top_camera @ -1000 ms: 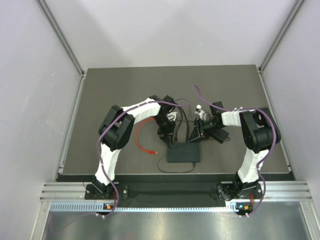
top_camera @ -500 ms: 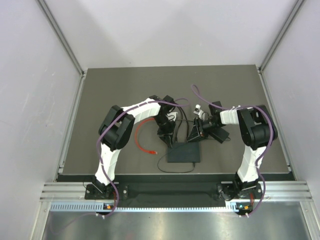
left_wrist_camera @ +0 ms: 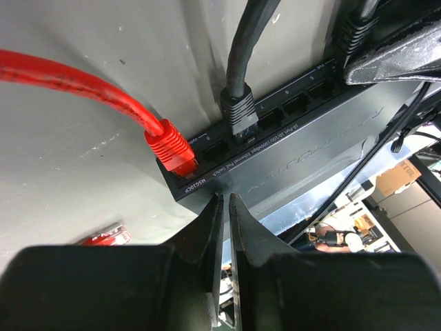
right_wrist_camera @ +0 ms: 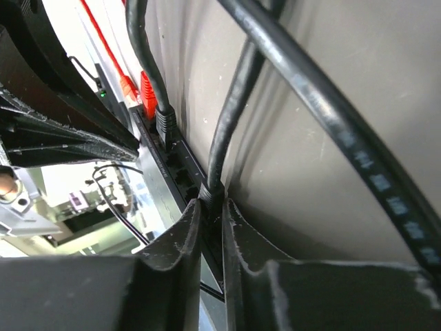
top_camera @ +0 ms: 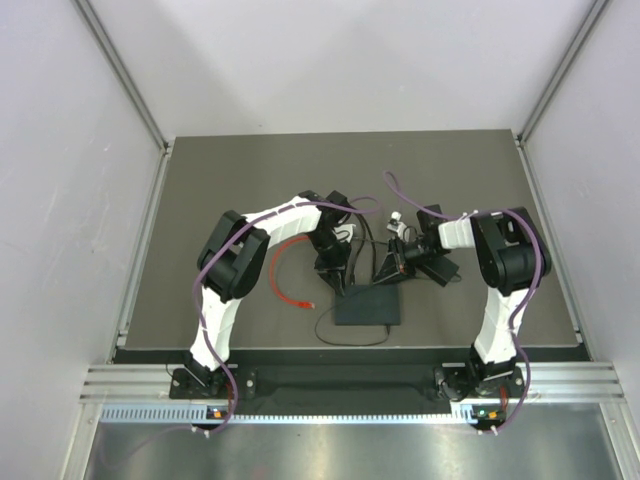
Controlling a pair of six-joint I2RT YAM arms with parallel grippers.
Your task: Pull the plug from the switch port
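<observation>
The switch (top_camera: 367, 306) is a flat dark grey box lying near the table's front centre. In the left wrist view its socket row (left_wrist_camera: 275, 121) holds a red plug (left_wrist_camera: 169, 148), a black plug (left_wrist_camera: 238, 114) and a second black plug (left_wrist_camera: 355, 31) further along. My left gripper (left_wrist_camera: 224, 201) is shut and empty, its tips at the switch's top face by the red plug's corner. My right gripper (right_wrist_camera: 210, 207) is shut on the black plug (right_wrist_camera: 210, 195) at the socket row (right_wrist_camera: 172, 165). In the top view the two grippers, left (top_camera: 342, 285) and right (top_camera: 386, 272), meet at the switch's far edge.
A red cable (top_camera: 280, 272) curves on the mat left of the switch, its loose end (top_camera: 306, 301) lying free. Black cables (top_camera: 365, 235) run back from the switch between the arms. A thin black wire (top_camera: 350, 342) loops in front of the switch. Grey walls enclose the table.
My right arm has shifted slightly left, its forearm rolling, with the gripper staying at the socket row. The left arm and the switch have not moved.
</observation>
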